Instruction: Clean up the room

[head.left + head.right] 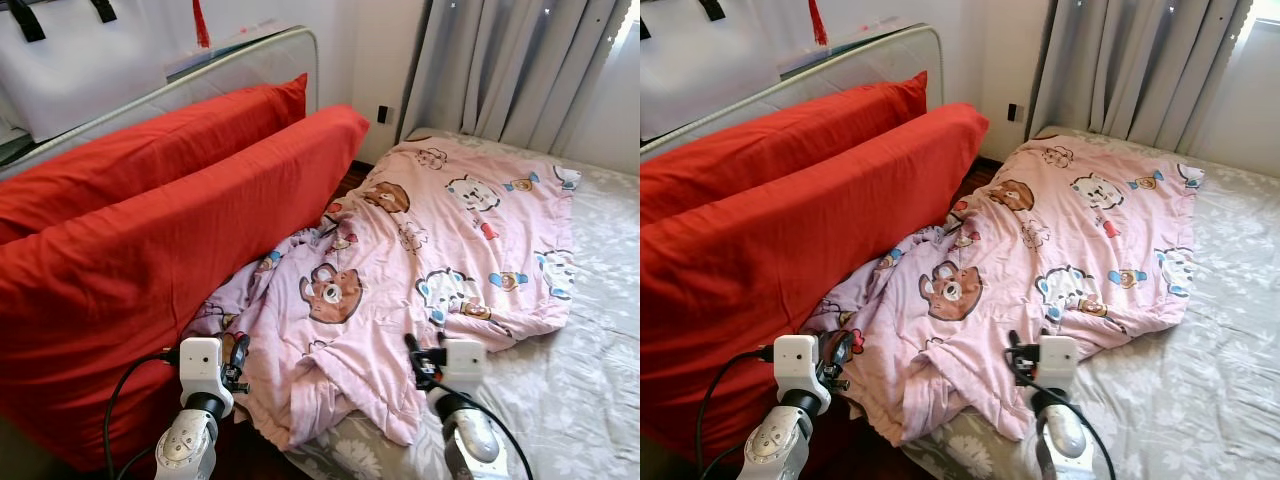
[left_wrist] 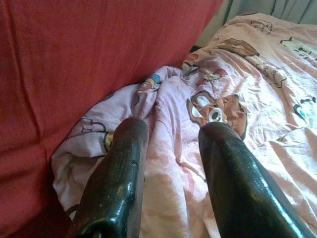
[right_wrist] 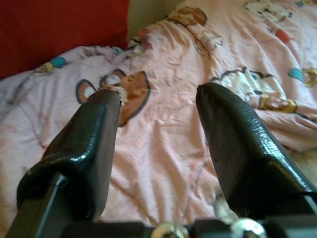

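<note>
Little looks done: pink cartoon blanket (image 1: pixel 420 260) lies rumpled across the bed (image 1: pixel 590 370) beside two red cushions (image 1: pixel 150 250). Left gripper (image 2: pixel 171 144) and right gripper (image 3: pixel 158 106) hover over its near edge, fingers spread, holding nothing.

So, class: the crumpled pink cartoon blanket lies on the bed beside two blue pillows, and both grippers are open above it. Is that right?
Not quite: the pillows are red, as the left eye view shows. The pink blanket does lie crumpled beside them, with the left gripper and right gripper open above it.
</note>
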You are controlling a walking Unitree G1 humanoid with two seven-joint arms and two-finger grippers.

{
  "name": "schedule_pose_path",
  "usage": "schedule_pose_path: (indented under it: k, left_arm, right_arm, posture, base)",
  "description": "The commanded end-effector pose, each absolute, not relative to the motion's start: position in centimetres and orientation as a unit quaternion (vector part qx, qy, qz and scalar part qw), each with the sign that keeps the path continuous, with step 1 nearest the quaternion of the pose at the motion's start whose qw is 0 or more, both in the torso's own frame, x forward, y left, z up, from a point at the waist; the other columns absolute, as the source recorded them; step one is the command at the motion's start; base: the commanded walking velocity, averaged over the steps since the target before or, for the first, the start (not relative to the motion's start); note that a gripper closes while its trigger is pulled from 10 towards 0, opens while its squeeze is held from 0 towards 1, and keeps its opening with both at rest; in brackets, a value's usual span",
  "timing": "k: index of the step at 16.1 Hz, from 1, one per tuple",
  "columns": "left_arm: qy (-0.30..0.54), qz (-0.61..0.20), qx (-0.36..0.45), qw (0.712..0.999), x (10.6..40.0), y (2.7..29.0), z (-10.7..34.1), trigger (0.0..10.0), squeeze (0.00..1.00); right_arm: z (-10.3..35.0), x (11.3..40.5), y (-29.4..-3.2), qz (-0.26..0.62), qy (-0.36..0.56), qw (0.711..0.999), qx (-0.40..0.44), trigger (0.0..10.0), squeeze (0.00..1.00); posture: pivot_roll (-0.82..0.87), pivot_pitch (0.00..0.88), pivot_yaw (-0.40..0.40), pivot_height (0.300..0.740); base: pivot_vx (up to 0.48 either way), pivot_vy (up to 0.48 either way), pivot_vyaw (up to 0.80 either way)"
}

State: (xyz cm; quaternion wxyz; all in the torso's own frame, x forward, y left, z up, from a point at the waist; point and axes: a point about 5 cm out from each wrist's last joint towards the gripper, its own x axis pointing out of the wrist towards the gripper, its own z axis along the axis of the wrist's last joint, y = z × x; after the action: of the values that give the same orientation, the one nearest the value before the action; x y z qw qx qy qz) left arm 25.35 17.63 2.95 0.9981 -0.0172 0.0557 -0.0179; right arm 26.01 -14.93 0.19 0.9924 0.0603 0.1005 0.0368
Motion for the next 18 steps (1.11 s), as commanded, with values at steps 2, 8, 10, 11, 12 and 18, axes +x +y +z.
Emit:
schedule_pose_path:
  k: [2, 8, 10, 11, 12, 18]
  left_arm:
    - [0.058, -0.014, -0.014, 0.998, 25.2, 17.9, 3.0, 10.0, 0.00]
    - [0.045, -0.008, -0.021, 0.999, 25.1, 18.4, 3.7, 10.0, 0.00]
    - [0.040, 0.006, -0.026, 0.999, 25.2, 19.1, 4.0, 10.0, 0.00]
    - [0.038, -0.001, -0.023, 0.999, 25.2, 19.0, 4.1, 10.0, 0.00]
    - [0.037, -0.002, -0.023, 0.999, 25.2, 18.9, 4.2, 10.0, 0.00]
    - [0.029, -0.009, -0.028, 0.999, 25.6, 18.2, 4.7, 10.0, 0.00]
  right_arm:
    - [0.8, 26.3, -15.1, 0.039, 0.087, 0.994, 0.054, 10.0, 0.00]
    - [1.8, 26.7, -15.1, 0.048, 0.064, 0.996, 0.034, 10.0, 0.00]
    - [2.0, 26.7, -15.1, 0.048, 0.057, 0.996, 0.039, 10.0, 0.00]
    - [2.0, 26.7, -15.1, 0.049, 0.059, 0.996, 0.036, 10.0, 0.00]
    - [2.0, 26.7, -15.1, 0.050, 0.061, 0.996, 0.035, 10.0, 0.00]
    - [2.4, 26.7, -15.6, 0.027, 0.053, 0.997, 0.054, 10.0, 0.00]
  posture:
    - [0.00, 0.014, -0.005, 0.740]
    - [0.00, 0.022, -0.006, 0.740]
    - [0.01, 0.020, -0.010, 0.740]
    - [0.01, 0.016, -0.009, 0.740]
    - [0.01, 0.014, -0.009, 0.740]
    - [-0.01, 0.000, -0.003, 0.740]
  base:
    - [0.000, 0.000, 0.00]
    - [0.000, 0.000, 0.00]
    - [0.000, 0.000, 0.00]
    - [0.000, 0.000, 0.00]
    - [0.000, 0.000, 0.00]
    - [0.000, 0.000, 0.00]
